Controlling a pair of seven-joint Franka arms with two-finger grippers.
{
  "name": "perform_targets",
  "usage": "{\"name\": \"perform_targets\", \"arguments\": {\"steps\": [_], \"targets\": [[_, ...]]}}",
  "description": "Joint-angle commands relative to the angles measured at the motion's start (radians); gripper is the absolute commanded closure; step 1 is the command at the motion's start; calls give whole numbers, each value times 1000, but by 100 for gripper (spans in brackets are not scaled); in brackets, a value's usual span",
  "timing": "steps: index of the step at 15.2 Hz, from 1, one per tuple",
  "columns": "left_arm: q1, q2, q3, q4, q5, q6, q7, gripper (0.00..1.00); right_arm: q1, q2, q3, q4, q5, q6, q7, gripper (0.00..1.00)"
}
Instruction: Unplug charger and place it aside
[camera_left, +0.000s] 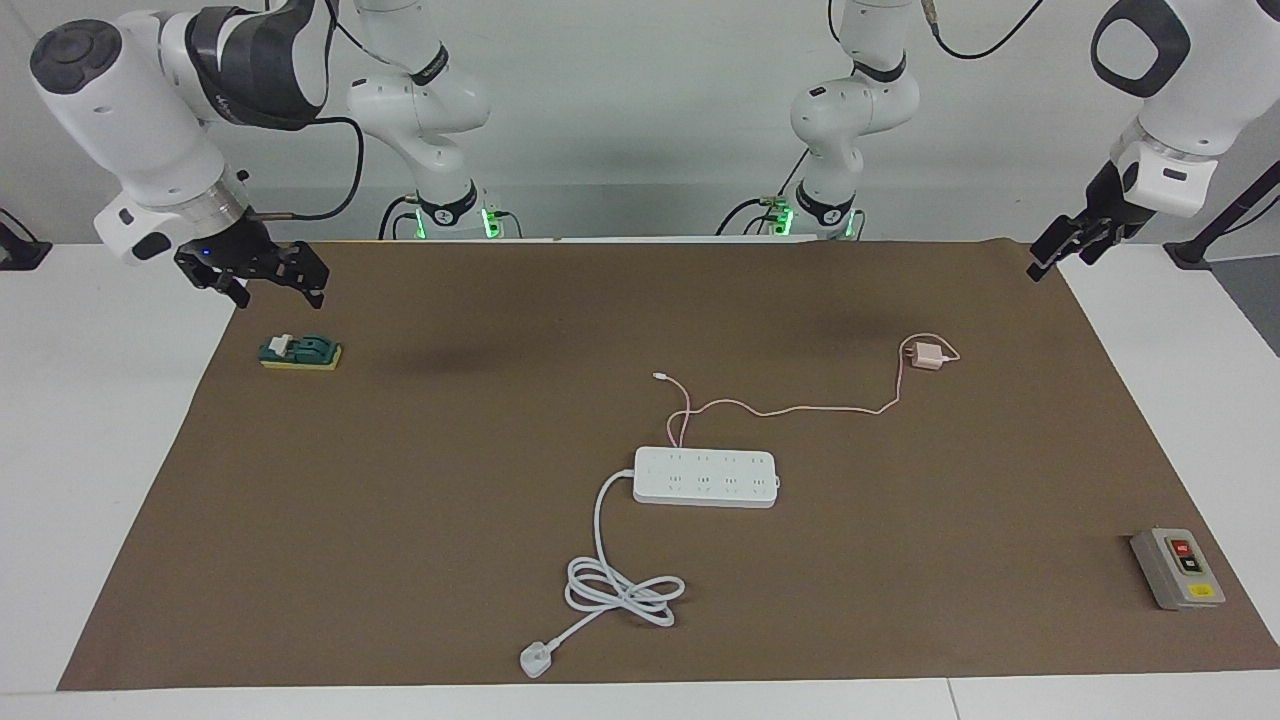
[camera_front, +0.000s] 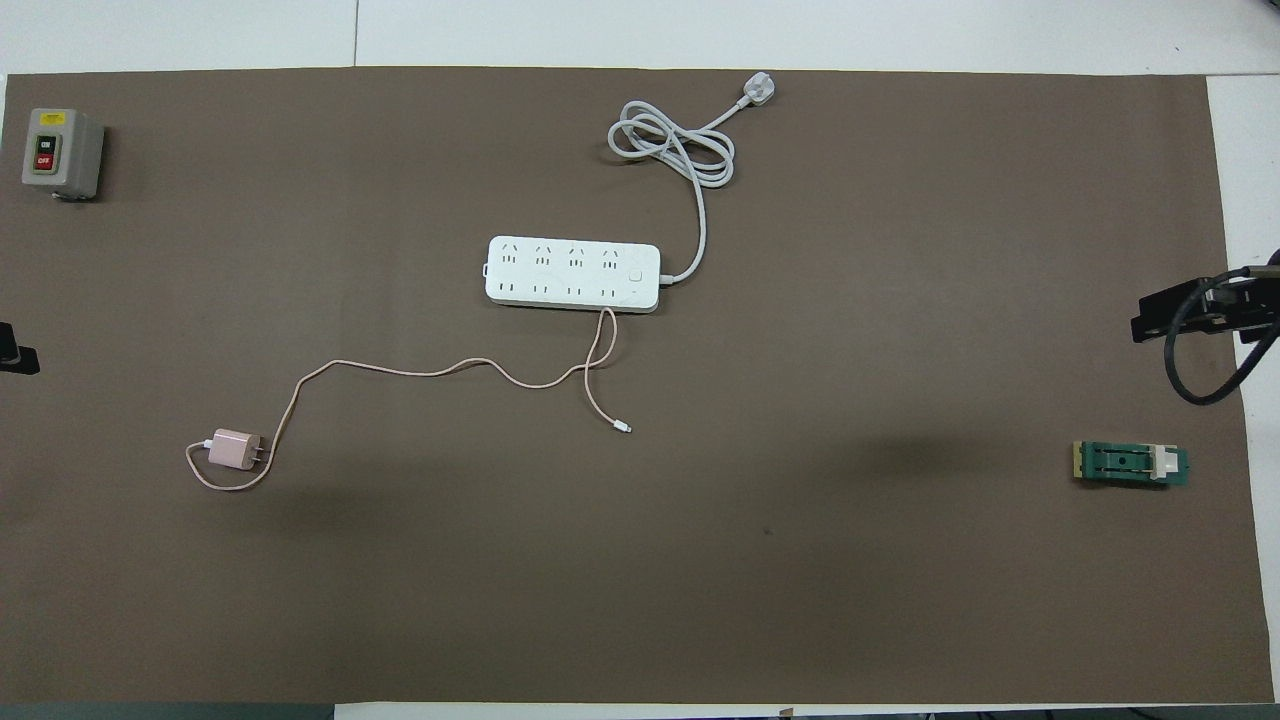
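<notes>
Lying unplugged on the brown mat, the pale pink cube charger (camera_left: 930, 356) sits nearer the robots than the long white power strip (camera_left: 705, 477), toward the left arm's end, with bare mat around. The left pincer (camera_left: 1068, 243) hangs spread and empty over the mat's edge; the right pincer (camera_left: 262, 276) waits, also open.

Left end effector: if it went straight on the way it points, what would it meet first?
The left end effector probably meets the brown mat near the middle of its left edge, not the charger; depth unclear.
</notes>
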Motion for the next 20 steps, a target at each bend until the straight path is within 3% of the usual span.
{"name": "perform_targets", "arguments": {"steps": [1, 7, 9, 12, 20], "targets": [[-13, 0, -31, 66, 23, -70, -18, 0, -6, -12, 3, -2, 18, -17, 7, 0], [-19, 2, -94, 92, 20, -81, -3, 0, -6, -12, 3, -2, 18, -17, 7, 0], [-27, 31, -98, 164, 15, -142, -3, 0, -6, -12, 3, -2, 18, -17, 7, 0], [-27, 132, -113, 308, 22, -249, -3, 0, -6, -12, 3, -2, 18, -17, 7, 0], [-56, 100, -113, 221, 15, -101, -1, 0, -8, -12, 3, -2, 18, -17, 7, 0]]}}
